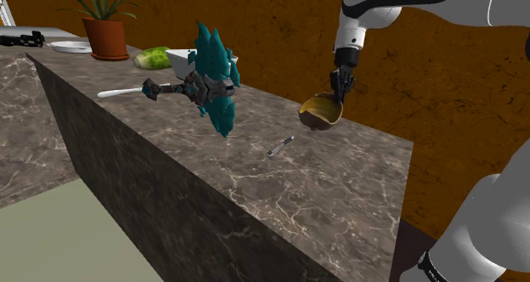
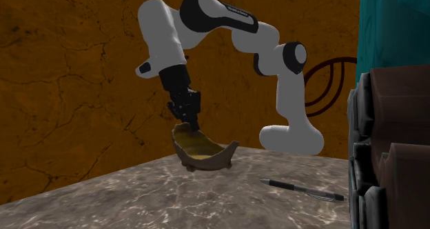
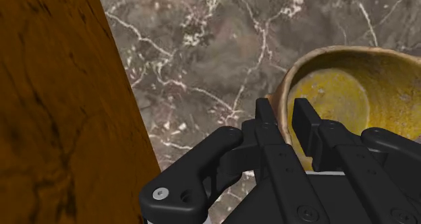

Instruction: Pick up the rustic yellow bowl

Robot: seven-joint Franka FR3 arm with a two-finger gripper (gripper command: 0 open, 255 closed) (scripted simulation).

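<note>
Tool point(image 3: 284, 115) clamped on yellow bowl point(image 3: 337, 94) rim, nr wall point(image 3: 54, 88).

Nothing readable tbh, just tiny lettering on the arm point(image 2: 234, 17) at 12 o'clock, second exterior view, illegible

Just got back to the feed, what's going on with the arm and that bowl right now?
The white arm has its end effector on the rim of the yellow bowl, one finger inside and one outside, clasping it. The bowl is near the far edge of the marble counter, by the orange wall. I can't tell whether it has left the surface yet. A pen lies on the counter nearby, untouched.
</note>
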